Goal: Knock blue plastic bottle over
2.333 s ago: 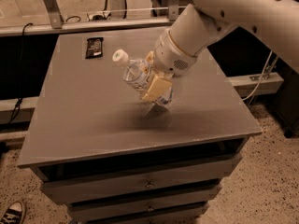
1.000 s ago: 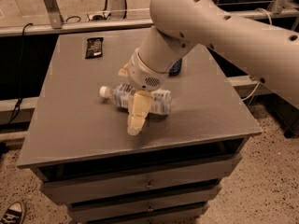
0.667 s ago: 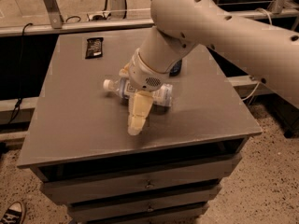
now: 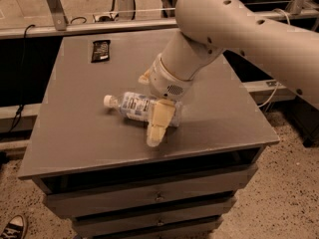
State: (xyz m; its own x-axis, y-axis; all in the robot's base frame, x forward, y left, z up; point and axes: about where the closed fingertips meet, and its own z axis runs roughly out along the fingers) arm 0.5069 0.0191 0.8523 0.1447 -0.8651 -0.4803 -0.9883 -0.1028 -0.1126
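The blue plastic bottle (image 4: 133, 105), clear with a white cap and a white-and-blue label, lies on its side on the grey table (image 4: 75, 143), cap pointing left. My gripper (image 4: 148, 111) is right over the bottle's base end. It is open, with one cream finger (image 4: 159, 122) lying across the front of the bottle and reaching down towards the table top. The other finger (image 4: 145, 77) shows only partly behind the bottle. The big white arm (image 4: 239, 29) comes in from the upper right.
A black packet (image 4: 100, 50) lies at the table's back left. Drawers (image 4: 159, 197) sit under the table top. A low rail and cables run behind the table. A shoe (image 4: 12, 227) is on the floor at bottom left.
The bottle was tilted and off the table in the gripper; now it lies flat on the table. In the last second it has shifted only slightly, and the gripper stays over it.
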